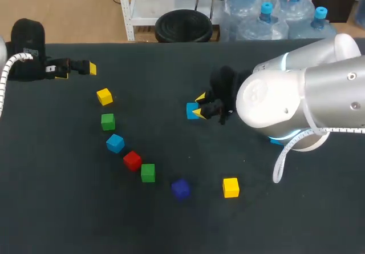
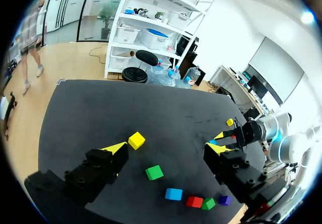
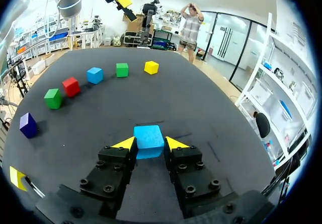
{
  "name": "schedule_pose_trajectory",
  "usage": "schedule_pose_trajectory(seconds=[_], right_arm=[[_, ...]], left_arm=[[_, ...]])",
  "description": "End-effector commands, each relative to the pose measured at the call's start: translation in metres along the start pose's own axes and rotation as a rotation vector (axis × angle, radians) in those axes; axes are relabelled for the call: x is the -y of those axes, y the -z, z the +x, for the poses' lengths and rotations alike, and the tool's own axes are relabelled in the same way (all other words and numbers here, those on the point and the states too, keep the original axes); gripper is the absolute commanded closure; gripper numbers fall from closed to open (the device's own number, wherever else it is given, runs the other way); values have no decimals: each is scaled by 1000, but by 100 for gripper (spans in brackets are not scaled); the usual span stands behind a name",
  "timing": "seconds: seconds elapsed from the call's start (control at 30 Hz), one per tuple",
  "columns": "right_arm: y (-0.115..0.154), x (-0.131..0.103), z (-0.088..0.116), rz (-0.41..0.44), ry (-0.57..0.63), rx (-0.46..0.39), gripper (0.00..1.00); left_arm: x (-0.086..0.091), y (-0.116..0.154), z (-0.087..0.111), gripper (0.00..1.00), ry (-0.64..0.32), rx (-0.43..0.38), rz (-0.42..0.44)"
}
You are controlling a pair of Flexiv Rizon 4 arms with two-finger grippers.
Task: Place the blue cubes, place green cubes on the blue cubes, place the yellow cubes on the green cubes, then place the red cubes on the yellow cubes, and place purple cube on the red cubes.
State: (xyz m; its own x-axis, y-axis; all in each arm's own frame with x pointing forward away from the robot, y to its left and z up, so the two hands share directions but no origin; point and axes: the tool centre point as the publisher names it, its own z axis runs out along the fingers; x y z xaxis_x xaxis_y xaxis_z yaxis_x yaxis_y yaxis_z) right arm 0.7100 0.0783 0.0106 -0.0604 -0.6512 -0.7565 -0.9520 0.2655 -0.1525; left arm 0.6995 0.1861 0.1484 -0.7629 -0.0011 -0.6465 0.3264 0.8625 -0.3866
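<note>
Blue cube [image 1: 193,111] clamped in right gripper [image 3: 149,143] fingers; left gripper [image 2: 166,147] fingers spread, empty. No stacking done: second blue cube [image 1: 115,143] and the rest lie loose, well apart from it.

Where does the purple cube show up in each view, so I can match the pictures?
Head view: purple cube low in the middle, just right of a green cube.
Left wrist view: it ends the cube row, beside that green cube.
Right wrist view: it lies off to one side of the right hand, which grips a blue cube.
Shared landmark: that green cube, red cube on its other side.
</note>
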Motion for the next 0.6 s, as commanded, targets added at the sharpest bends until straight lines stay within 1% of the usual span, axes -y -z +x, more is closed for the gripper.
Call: schedule_pose_trajectory(seconds=[0.03, 0.6], right_arm=[[-1, -1, 2, 1, -3, -2, 100], [-5, -2, 3, 1, -28, 3, 100]], left_arm=[[1, 0, -1, 0, 1, -5, -6], [1, 0, -1, 0, 1, -5, -6]])
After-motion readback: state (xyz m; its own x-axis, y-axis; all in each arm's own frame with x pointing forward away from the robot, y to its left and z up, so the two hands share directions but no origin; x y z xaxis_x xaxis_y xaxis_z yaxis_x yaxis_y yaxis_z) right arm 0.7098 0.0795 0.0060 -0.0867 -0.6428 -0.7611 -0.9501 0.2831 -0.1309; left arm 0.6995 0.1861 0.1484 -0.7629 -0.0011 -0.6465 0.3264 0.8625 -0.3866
